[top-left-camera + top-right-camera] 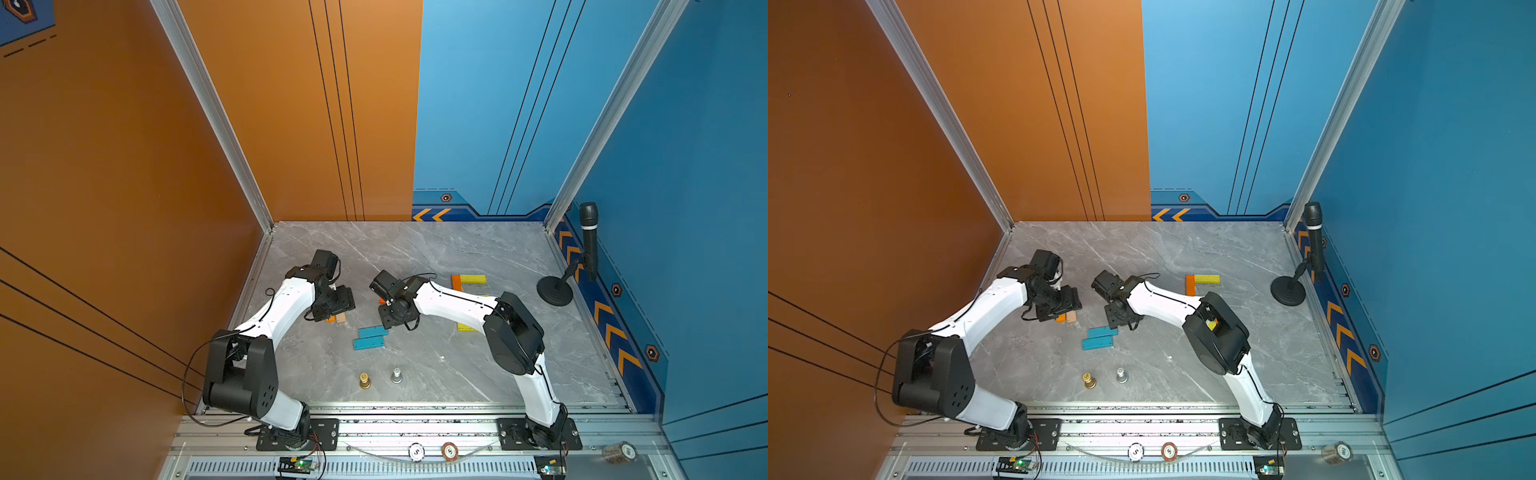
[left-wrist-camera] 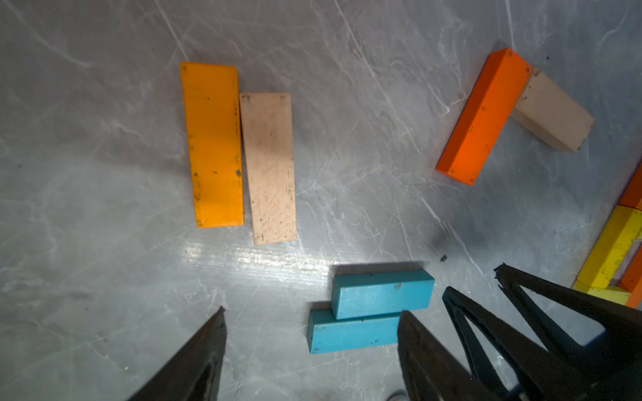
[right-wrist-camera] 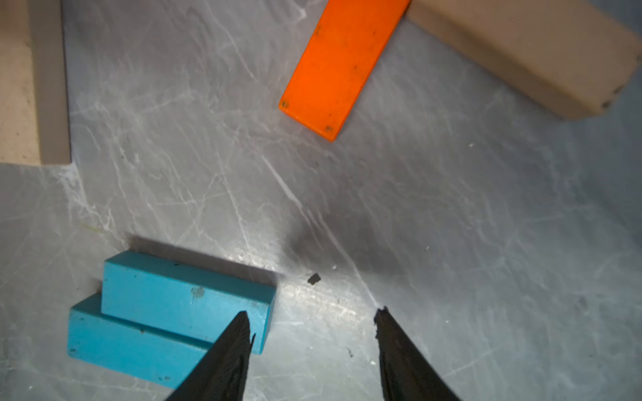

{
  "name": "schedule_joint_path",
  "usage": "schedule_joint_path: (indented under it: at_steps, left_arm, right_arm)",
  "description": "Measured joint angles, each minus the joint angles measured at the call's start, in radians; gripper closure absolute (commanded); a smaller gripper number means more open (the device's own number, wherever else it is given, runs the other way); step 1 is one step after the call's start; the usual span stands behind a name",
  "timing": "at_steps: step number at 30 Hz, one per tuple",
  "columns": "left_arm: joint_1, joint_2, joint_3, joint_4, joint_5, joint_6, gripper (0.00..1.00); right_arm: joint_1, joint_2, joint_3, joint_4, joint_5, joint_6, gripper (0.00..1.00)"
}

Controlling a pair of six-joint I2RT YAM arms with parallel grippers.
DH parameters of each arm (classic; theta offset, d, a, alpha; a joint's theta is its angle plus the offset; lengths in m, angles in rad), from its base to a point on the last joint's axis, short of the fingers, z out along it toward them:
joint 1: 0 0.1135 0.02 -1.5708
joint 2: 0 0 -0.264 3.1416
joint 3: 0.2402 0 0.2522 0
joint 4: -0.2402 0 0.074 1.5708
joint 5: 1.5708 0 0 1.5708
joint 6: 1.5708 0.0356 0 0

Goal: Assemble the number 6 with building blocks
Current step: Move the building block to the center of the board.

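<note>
As right pincer (image 3: 312,311) gapes, blocks (image 3: 180,295) touch

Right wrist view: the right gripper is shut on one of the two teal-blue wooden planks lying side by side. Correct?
No: the right gripper is open, holding nothing; the two teal-blue wooden planks lie side by side, as the right wrist view shows.

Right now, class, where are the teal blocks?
In both top views the teal blocks lie touching mid-table, beside the right gripper, beyond the gold pawn and silver pawn.
</note>
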Motion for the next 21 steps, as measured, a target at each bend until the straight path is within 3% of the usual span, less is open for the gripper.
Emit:
schedule_joint_path:
  at_steps: [10, 21]
  left_arm:
    - [-0.164, 0.003, -0.090, 0.033, -0.003, -0.058, 0.22]
    - [-0.295, 0.199, 0.008, 0.113, -0.042, -0.101, 0.22]
  right_arm:
    - [0.020, -0.264, -0.288, 0.135, 0.012, 0.027, 0.41]
    - [0.003, -0.510, -0.502, 0.237, 0.092, 0.097, 0.41]
